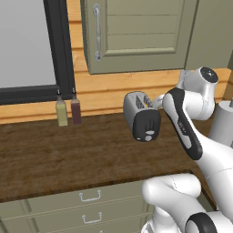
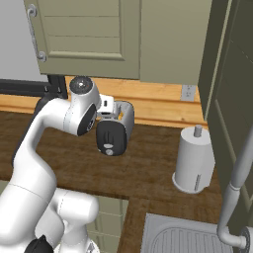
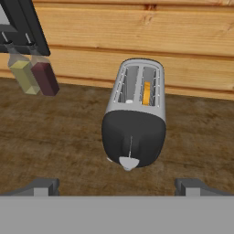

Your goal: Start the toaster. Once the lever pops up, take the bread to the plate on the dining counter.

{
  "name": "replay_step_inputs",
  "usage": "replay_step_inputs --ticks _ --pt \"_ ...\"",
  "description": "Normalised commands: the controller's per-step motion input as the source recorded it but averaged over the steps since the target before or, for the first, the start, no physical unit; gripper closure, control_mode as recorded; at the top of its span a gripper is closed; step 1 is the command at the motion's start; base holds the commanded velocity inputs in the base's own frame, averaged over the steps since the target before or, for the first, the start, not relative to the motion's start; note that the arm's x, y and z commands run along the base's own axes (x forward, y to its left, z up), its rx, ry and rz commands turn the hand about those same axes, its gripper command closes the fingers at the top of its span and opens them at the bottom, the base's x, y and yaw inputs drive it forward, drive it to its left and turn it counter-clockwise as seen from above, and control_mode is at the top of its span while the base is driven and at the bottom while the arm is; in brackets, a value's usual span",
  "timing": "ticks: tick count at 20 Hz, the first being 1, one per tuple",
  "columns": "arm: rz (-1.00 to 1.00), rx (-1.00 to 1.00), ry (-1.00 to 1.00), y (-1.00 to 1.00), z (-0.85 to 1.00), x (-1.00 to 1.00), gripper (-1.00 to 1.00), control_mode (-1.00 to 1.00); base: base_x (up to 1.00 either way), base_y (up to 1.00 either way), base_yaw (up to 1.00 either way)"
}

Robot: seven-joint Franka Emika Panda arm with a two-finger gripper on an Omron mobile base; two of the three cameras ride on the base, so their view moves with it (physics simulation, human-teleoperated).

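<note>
A: Gripper (image 3: pixel 117 187) fingertips sit lowest in the hand view, spread wide, nothing between them.

B: Toaster (image 3: pixel 134 119) position?

A: On the wood counter (image 3: pixel 55 141) near the back wall, black end panel toward the gripper, lever (image 3: pixel 129 162) low on that panel, just ahead of the tips.

B: Bread (image 3: pixel 146 93)?

A: Upright in the right-hand slot (only its top edge visible). Likely light, stiff, crumbly; pinch the exposed edge across its thin faces.

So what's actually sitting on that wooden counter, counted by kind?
Toaster: 1
Bread slice in its slot: 1
Bottles: 2, one yellowish, one dark red
Paper towel roll on a holder: 1
Total: 5
</note>
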Motion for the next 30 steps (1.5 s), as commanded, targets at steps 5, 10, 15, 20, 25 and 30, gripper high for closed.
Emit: replay_step_inputs --ticks 5,10,15,20,25,30 --pt "0.00 0.00 0.00 0.00 0.00 0.00 -1.00 -1.00 0.00 0.00 0.00" --pt "0.00 0.00 0.00 0.00 0.00 0.00 -1.00 -1.00 0.00 0.00 0.00" --pt "0.00 0.00 0.00 0.00 0.00 0.00 -1.00 -1.00 0.00 0.00 0.00" --pt "0.00 0.00 0.00 0.00 0.00 0.00 -1.00 -1.00 0.00 0.00 0.00" --pt "0.00 0.00 0.00 0.00 0.00 0.00 -1.00 -1.00 0.00 0.00 0.00" --pt "0.00 0.00 0.00 0.00 0.00 0.00 -1.00 -1.00 0.00 0.00 0.00"
